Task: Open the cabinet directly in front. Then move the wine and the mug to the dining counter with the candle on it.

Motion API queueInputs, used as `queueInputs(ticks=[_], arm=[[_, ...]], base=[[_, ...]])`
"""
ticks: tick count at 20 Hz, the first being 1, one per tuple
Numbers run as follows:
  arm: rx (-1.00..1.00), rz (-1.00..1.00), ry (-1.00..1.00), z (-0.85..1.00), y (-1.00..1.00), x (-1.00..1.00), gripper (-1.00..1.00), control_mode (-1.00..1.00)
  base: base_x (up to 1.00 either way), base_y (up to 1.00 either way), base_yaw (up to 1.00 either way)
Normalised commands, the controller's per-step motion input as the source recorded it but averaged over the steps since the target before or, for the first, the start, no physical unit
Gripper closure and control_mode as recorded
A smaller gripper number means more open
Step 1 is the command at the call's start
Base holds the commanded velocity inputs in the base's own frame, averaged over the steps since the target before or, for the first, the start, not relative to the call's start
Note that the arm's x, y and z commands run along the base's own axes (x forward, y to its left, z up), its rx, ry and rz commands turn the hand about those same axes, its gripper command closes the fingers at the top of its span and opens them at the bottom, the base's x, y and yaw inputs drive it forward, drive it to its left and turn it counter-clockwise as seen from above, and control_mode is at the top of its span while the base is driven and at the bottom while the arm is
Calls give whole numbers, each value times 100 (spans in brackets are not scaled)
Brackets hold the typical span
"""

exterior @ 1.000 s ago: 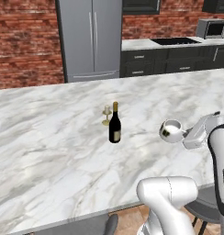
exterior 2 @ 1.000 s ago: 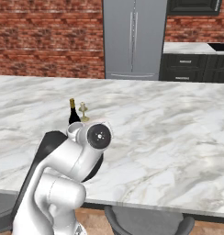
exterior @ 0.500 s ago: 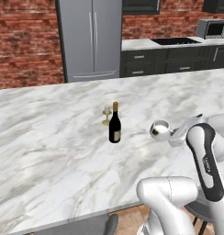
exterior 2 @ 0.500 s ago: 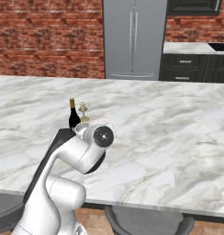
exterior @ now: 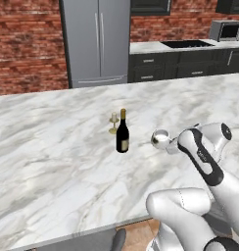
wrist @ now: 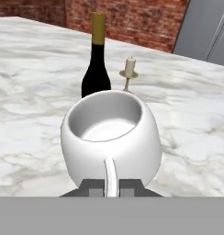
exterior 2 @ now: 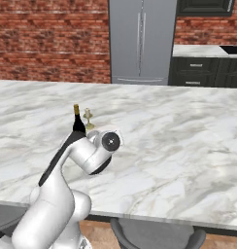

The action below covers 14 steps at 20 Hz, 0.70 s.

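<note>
Marble dining counter point(exterior: 53, 162): hand point(wrist: 111, 187) level, pinching mug point(wrist: 111, 135) handle, facing wine point(wrist: 96, 62).

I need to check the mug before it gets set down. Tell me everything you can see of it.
The mug is small, white and glossy, ceramic by its look, with nothing visible inside. It is upright, its mouth facing up. The gripper holds it by its thin handle above the marble dining counter, near the wine.

Count on the table point(exterior: 53, 162): 1 wine bottle point(exterior: 122, 133), 1 candle point(exterior: 113, 122), 1 white mug point(exterior: 161, 139). Background: 1 grey refrigerator point(exterior: 96, 41) with 2 doors, 1 microwave point(exterior: 226, 31). 2 stools point(exterior 2: 157, 236) at the near table edge.
</note>
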Motion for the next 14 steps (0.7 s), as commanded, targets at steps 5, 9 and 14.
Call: queueInputs(ticks=[5,9,14], arm=[[0,0,6,-30,0,66,100,-100],[0,0,3,-33,0,63,100,-100],[0,0,1,-35,0,63,100,-100]], base=[[0,0,0],[0,0,0],[0,0,0]])
